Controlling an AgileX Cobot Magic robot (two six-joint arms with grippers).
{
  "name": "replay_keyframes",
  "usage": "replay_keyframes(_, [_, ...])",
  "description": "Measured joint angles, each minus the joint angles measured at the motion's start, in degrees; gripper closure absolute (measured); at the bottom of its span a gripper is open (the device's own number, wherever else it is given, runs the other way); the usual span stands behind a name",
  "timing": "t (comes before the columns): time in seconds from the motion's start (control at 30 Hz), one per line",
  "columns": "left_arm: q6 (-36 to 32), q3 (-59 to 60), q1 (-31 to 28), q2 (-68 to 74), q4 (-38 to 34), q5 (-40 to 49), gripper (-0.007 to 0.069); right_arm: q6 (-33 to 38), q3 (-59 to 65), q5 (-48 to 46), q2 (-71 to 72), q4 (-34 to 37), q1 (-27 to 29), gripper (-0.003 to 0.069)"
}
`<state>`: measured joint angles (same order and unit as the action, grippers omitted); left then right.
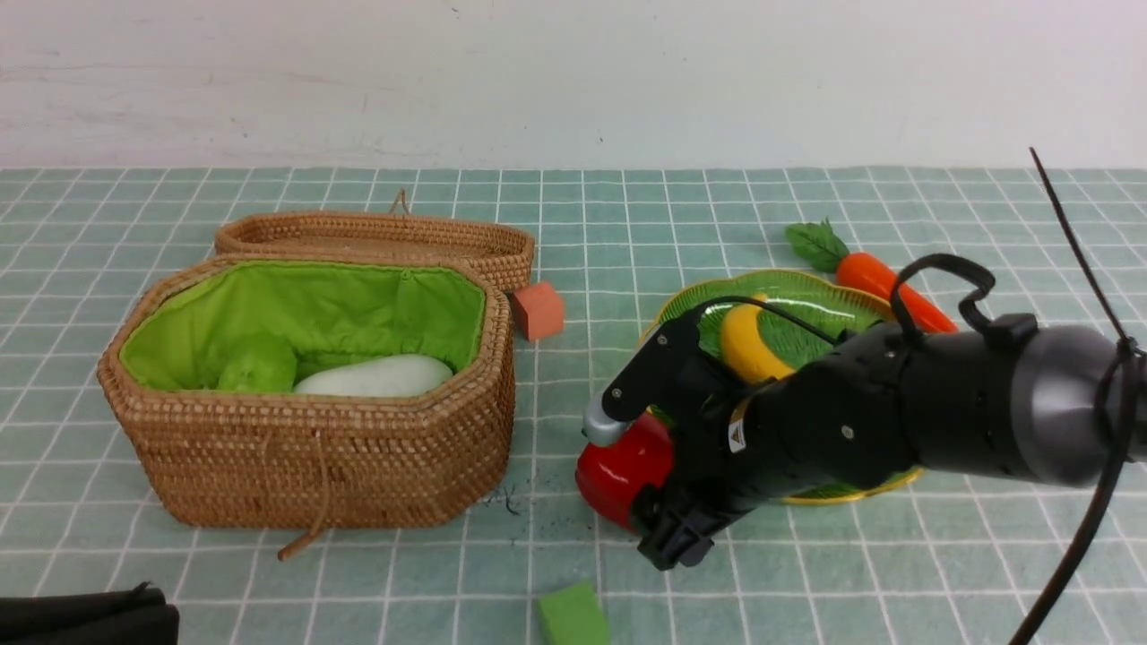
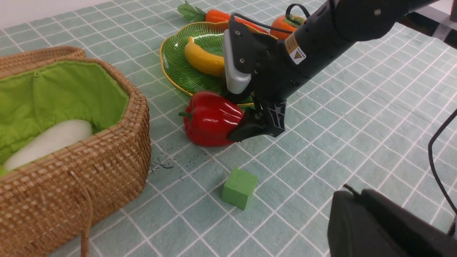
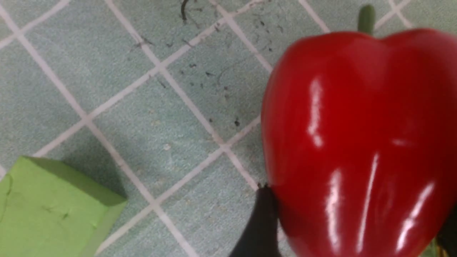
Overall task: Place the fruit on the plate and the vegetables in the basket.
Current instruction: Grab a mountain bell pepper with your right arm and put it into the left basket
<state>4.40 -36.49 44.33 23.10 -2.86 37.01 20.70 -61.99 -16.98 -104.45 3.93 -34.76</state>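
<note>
Front view: the right arm comes in from 3 o'clock, slanting low across the plate (image 1: 806, 294) with its wrist tipped down towards 7 o'clock. The right gripper (image 1: 659, 491) stands spread wide around the red bell pepper (image 1: 614, 475), which lies on the checked cloth (image 1: 556, 224) at the plate's 7 o'clock, just beside its rim. The banana (image 1: 748, 345) lies on the plate, and the carrot (image 1: 883, 282) on the cloth at the plate's 1 o'clock. At the pepper's 9 o'clock stands the basket (image 1: 314, 466), holding the radish (image 1: 376, 376) and the gourd (image 1: 255, 363), with the wicker lid (image 1: 376, 237) behind it at 12 o'clock. An orange cube (image 1: 538, 311) sits at the basket's 2 o'clock and a green cube (image 1: 572, 616) at the pepper's 6 o'clock. The left arm (image 1: 81, 614) shows only as a dark bulk at 7 o'clock of the basket

Left wrist view: the persimmon (image 2: 285, 23), which the arm covers in the front view, shows beside the carrot and beyond the plate. One black finger (image 2: 250, 129) lies against the pepper's side; the other is hidden behind the pepper. The left gripper (image 2: 385, 228) is a dark shape nearby, jaws pressed together

Right wrist view: the finger's tip (image 3: 266, 214) shows, touching the pepper's glossy skin, with the pepper lying on the cloth and the green cube well apart from it
</note>
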Motion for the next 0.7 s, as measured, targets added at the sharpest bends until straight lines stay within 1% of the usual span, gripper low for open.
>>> replay_keyframes(0.03, [0.0,0.0,0.0,0.0,0.0,0.0,0.0606,0.0,0.0,0.56,-0.12,-0.06,0.0,0.0096])
replay_keyframes(0.1, [0.0,0.02,0.0,0.0,0.0,0.1,0.0606,0.0,-0.05,0.87,-0.17,-0.06,0.0,0.0139])
replay_keyframes(0.5, [0.0,0.02,0.0,0.0,0.0,0.17,0.0604,0.12,-0.1,0.67,-0.19,-0.06,0.0,0.0146])
replay_keyframes(0.7, [0.0,0.02,0.0,0.0,-0.02,0.17,0.0601,0.12,-0.04,-1.75,1.93,-0.06,0.0,0.0146])
